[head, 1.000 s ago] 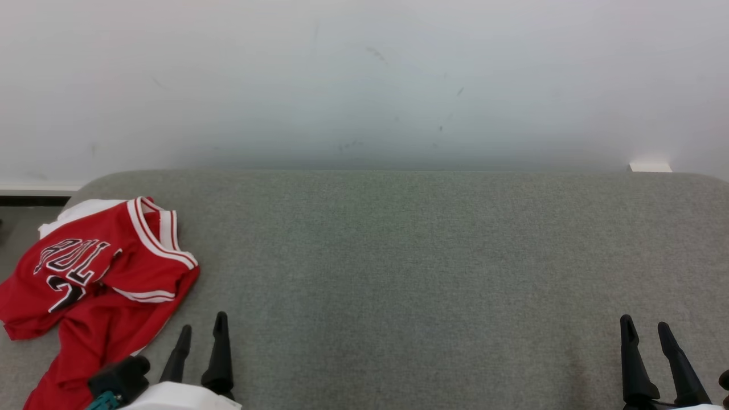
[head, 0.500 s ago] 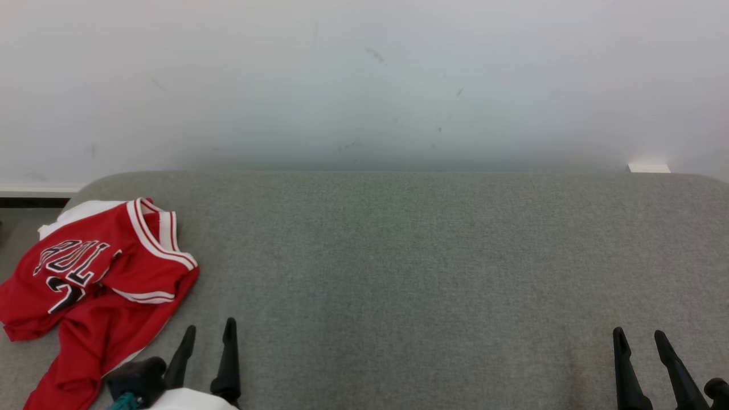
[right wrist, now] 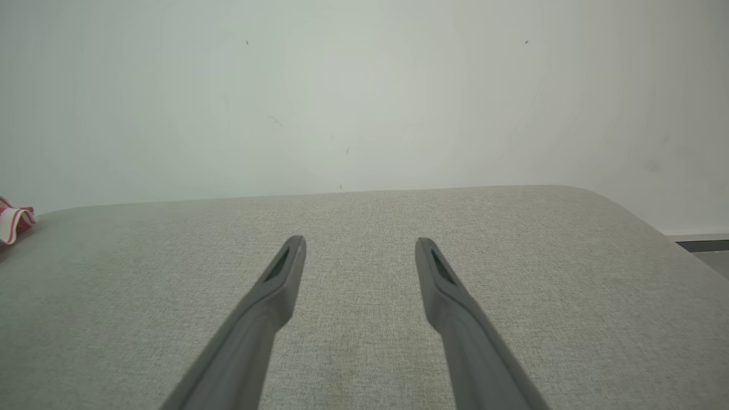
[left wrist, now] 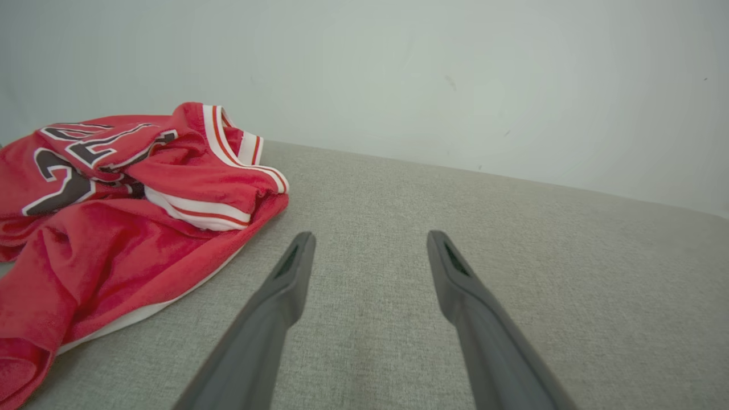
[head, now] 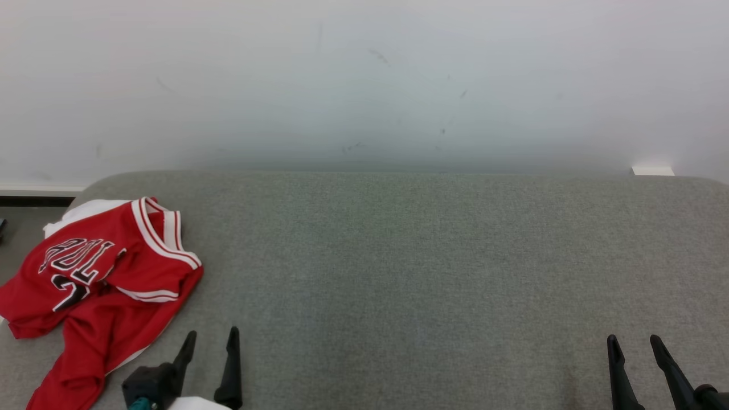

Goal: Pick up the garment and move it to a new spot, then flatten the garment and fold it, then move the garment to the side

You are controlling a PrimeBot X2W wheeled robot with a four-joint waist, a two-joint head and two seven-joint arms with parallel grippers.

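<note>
- Head view: the garment (head: 97, 285) — a red jersey with white trim and dark letters — lies crumpled at the far left of the grey worktop (head: 398, 256), near its left edge. The left claw (head: 212, 335) is at the lower left, just beside the lower right side of the garment and apart from it. Its two dark fingers are spread and hold nothing. The right claw (head: 633, 340) is at the lower right, well apart from the garment, with fingers also spread and empty. A pale wall (head: 364, 85) stands behind the worktop.
- Left wrist view: the left claw (left wrist: 370, 236) points over bare grey fabric, its fingers wide apart with nothing between them. The garment (left wrist: 114, 228) is heaped to the left of the fingers; its white hem is near the left finger, but the two do not touch.
- Right wrist view: the right claw (right wrist: 360, 244) is spread over the bare worktop and holds nothing. One small striped bit of the garment (right wrist: 12, 223) shows at the far left edge — far from the fingers.
</note>
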